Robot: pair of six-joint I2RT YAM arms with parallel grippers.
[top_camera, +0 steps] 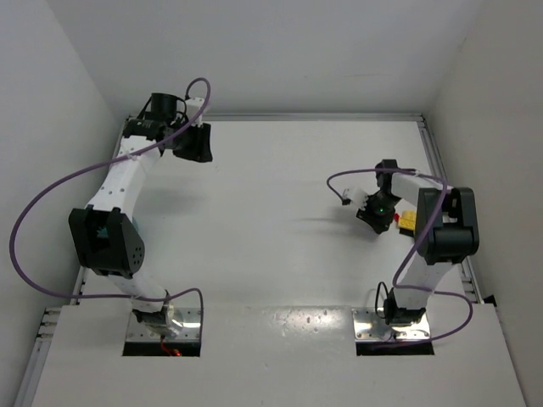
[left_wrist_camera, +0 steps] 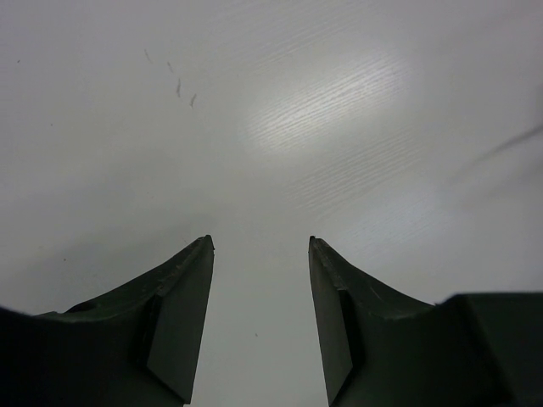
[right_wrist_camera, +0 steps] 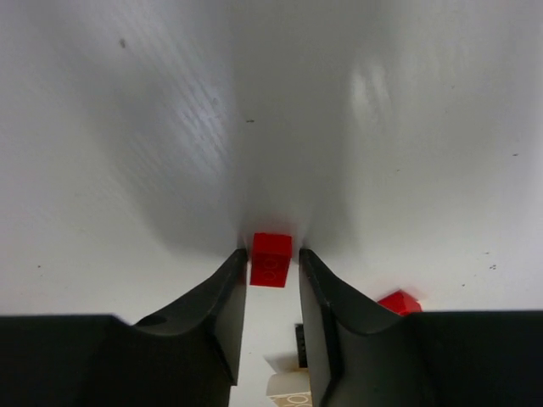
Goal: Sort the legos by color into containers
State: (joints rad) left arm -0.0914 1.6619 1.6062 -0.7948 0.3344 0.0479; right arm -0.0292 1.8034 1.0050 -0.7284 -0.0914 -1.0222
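Lego (right_wrist_camera: pixel 271 259), white table (top_camera: pixel 280 212), white walls (top_camera: pixel 254 51)

We count 2 small red plastic bricks (right_wrist_camera: pixel 271 259), at least 2 small yellow plastic bricks (top_camera: pixel 408 220), 2 white robot arms (top_camera: pixel 114 191) and 2 silver metal base plates (top_camera: pixel 191 320) at the table (top_camera: pixel 271 212) edge.

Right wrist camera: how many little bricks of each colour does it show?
Red: 2, the middle red brick and the right-hand red brick.
Yellow: 1, the pale brick at the bottom edge.
Purple: 0.
Total: 4, counting the black brick near the bottom edge.
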